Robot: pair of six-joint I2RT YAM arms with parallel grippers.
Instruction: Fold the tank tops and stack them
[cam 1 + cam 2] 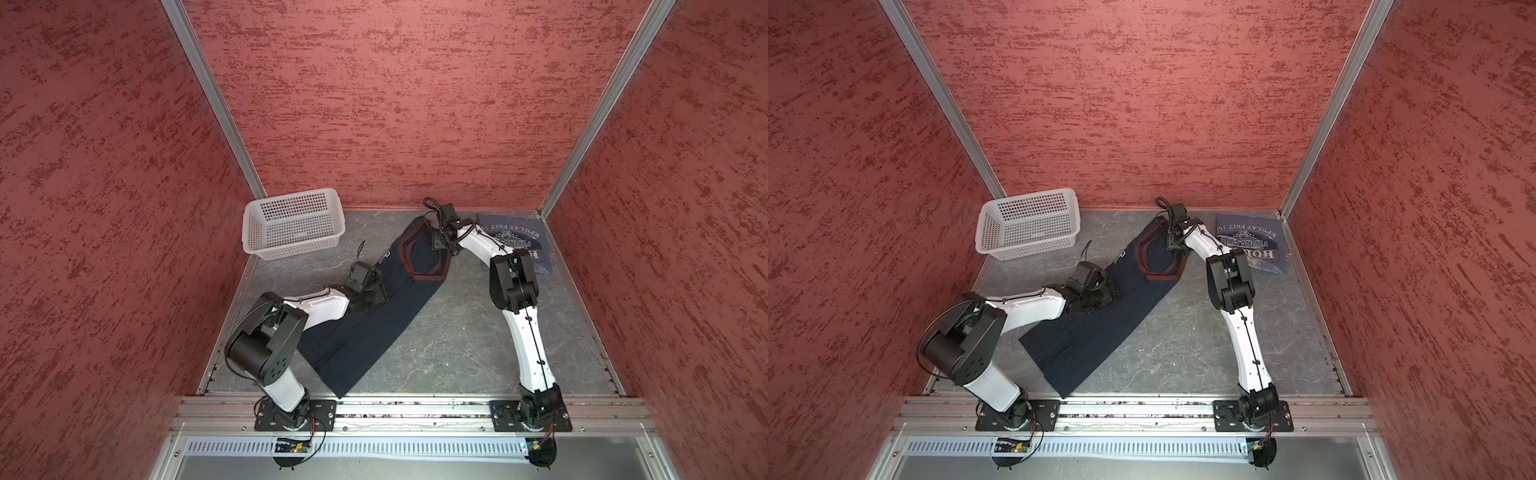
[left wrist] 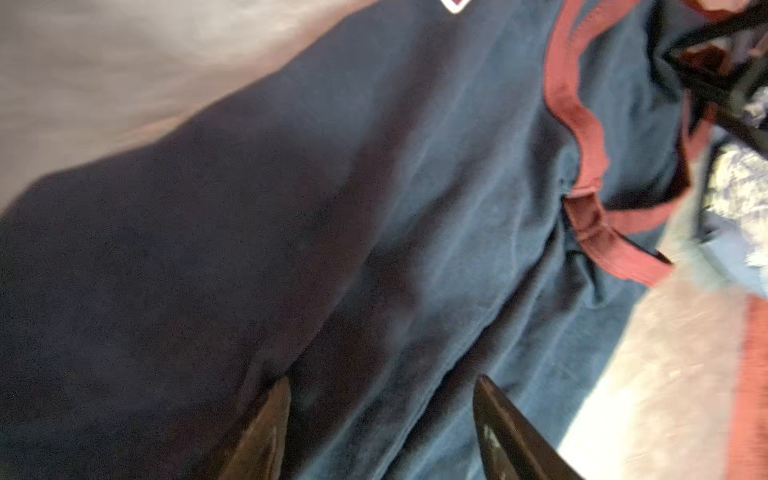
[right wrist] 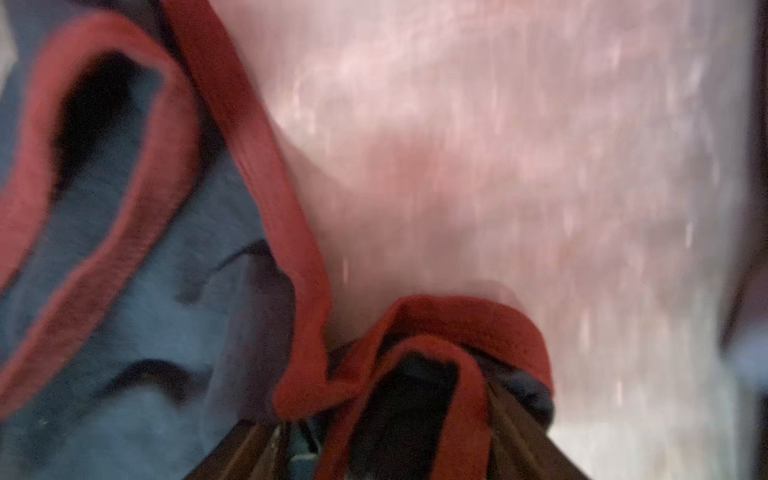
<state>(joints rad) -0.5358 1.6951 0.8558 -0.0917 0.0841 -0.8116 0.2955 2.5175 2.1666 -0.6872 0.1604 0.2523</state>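
In both top views the grey-blue tank top point(image 1: 519, 230) lies folded flat in the far right corner of the worktop point(image 1: 457, 332), print upward, so I judge that one finished. The navy tank top point(image 1: 374, 332) is only part done. It is folded lengthwise into a long strip running diagonally from the near left edge toward the back wall, with its maroon-trimmed straps at the far end. By my reckoning it needs folding across its length and then laying on the grey-blue one. The white basket point(image 1: 293, 243) stands apart at the far left, with nothing showing in it. My left gripper point(image 1: 370, 295) hangs over the strip's middle and my right gripper point(image 1: 442, 245) is at the strap end. From up here my fingers are hidden under the wrists.

My left wrist view fills that gap. My left fingers point(image 2: 266, 428) are spread, with navy cloth below them and nothing clamped between. Whether the tips touch the cloth I cannot tell. Beyond the straps it also catches a patch of pale print, likely the grey-blue tank top.

My right wrist view is blurred, but it shows what no other does: a maroon-trimmed strap point(image 3: 436, 324) bunched up between my right fingers point(image 3: 528, 440). The fingers stand apart around it, and I cannot tell whether they pinch it or merely straddle it.
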